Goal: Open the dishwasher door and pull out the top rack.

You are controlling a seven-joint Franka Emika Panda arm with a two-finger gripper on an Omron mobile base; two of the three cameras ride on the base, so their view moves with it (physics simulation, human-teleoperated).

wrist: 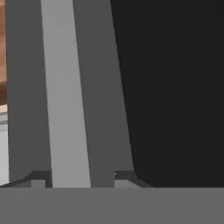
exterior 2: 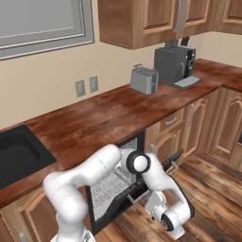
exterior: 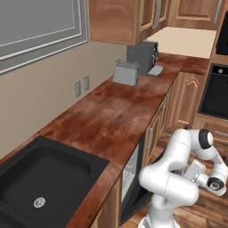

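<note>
1. The dishwasher door sits under the counter between sink and drawers, tipped partway open from its top edge, roughly halfway down. It hangs there because the arm is on its handle, I'd judge.
2. The silver bar handle runs right up between the two dark finger tips in the hand view, black panel beside it. The gripper looks open around that handle; the jaws stand wider than the bar.
3. The top rack, a pale wire grid, shows through the gap and is still fully inside the tub, not pulled yet.
4. The arm folds low in front of the opening, wrist down by the wooden floor, which suits dragging the door out and down.
5. The counter above carries a toaster and coffee machine, well clear of the work.
6. The black sink lies beside the dishwasher, uninvolved.
</note>
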